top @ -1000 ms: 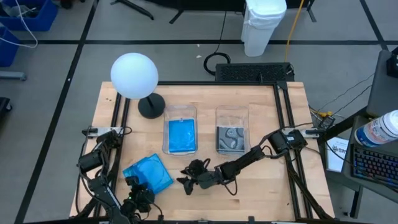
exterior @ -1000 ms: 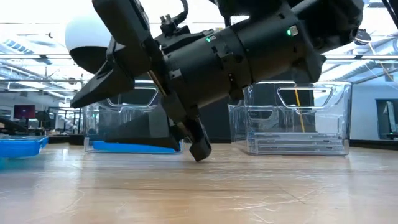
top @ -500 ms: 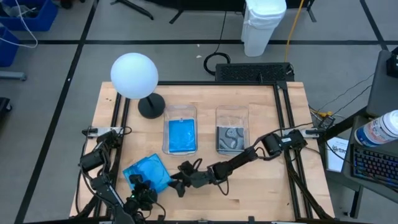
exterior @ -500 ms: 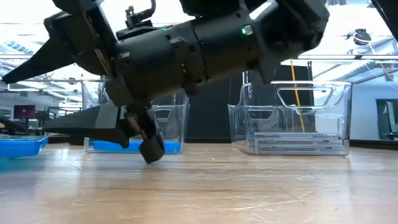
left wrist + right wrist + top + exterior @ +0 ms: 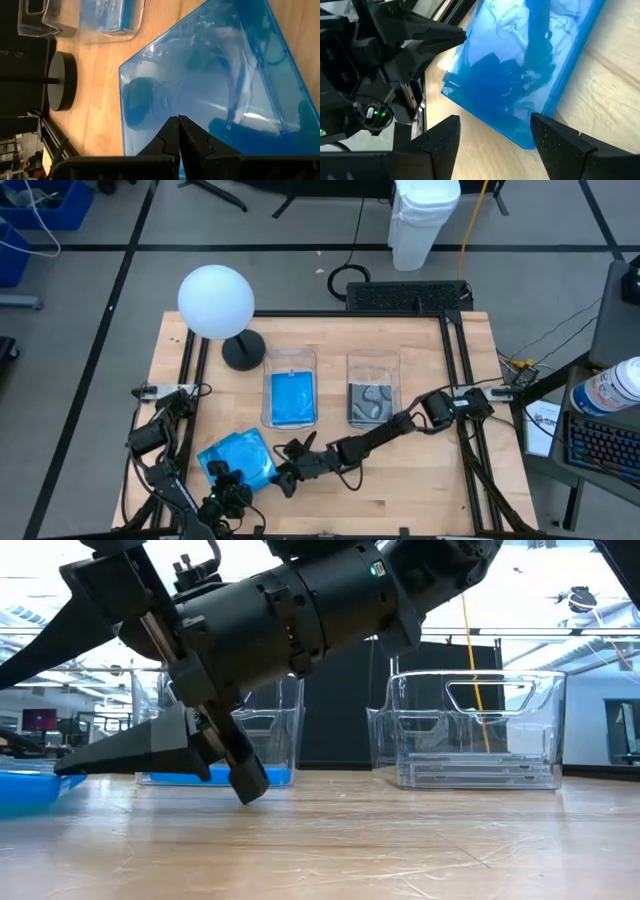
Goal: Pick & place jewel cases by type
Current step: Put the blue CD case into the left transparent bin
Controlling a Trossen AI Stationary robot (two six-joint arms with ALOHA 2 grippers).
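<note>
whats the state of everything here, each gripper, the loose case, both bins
left gripper: shut, tips at the loose blue jewel case's edge
right gripper: open, jaws either side of that case's corner, not closed on it
loose blue jewel case: lying on the table, outside the bins
left bin: holds blue cases
right bin: holds grey-black patterned cases

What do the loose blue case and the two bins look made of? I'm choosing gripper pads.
The blue jewel case looks like glossy translucent plastic: it shows reflections and shapes through it. The bins look like clear rigid plastic, see-through with shiny edges.
</note>
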